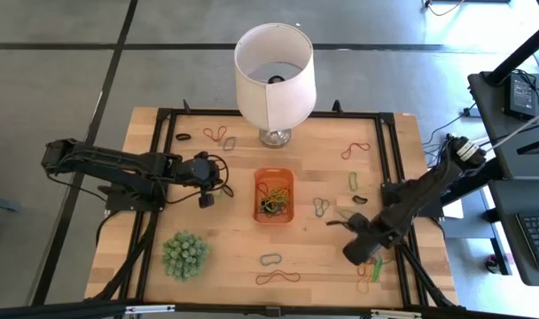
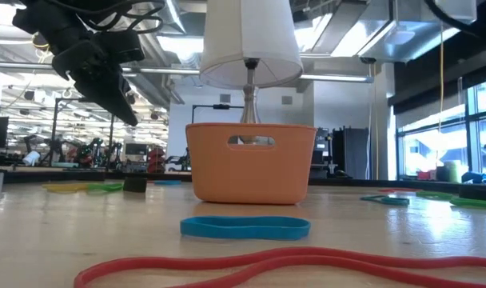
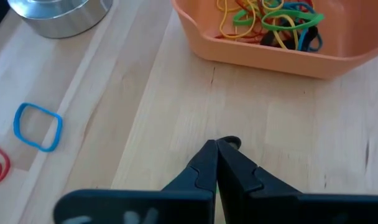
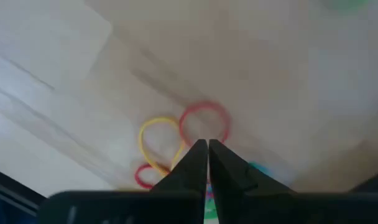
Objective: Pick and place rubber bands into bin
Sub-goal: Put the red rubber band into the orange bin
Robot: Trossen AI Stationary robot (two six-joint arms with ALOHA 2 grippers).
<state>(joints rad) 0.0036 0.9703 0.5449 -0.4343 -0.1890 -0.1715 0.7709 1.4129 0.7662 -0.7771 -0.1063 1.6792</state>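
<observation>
High view: the bin (image 1: 274,196) sits mid-table, in front of the lampshade (image 1: 272,74). It already holds a small tangle of rubber bands (image 1: 273,197). Many more are loose on the table (image 1: 234,244): a dark one and a red-brown pair near the far left edge, a red one far right, green and grey ones right of the bin, and a grey and a red-brown one near the front. I judge the task well under way but far from finished. The left gripper (image 1: 205,197) hangs left of the bin. The right gripper (image 1: 365,263) is low over a small cluster at the front right. The spiky green ball plant (image 1: 184,255) stands front left.

Low view: the bin's orange wall faces the camera. A blue band (image 2: 244,227) and a red band (image 2: 291,264) lie before it, not yet collected.

Left wrist view: the left fingers (image 3: 204,167) are pressed together with a small dark loop (image 3: 231,142) at their tips; whether it is gripped I cannot tell. The bin's contents show yellow, green, blue and black. A blue band (image 3: 38,126) lies by the lamp base (image 3: 58,14).

Right wrist view: the right fingers (image 4: 198,160) are nearly closed, with tips over a red band (image 4: 204,123) and a yellow band (image 4: 159,143). A grip is not confirmed.

No brands, labels or readable writing in any view.
</observation>
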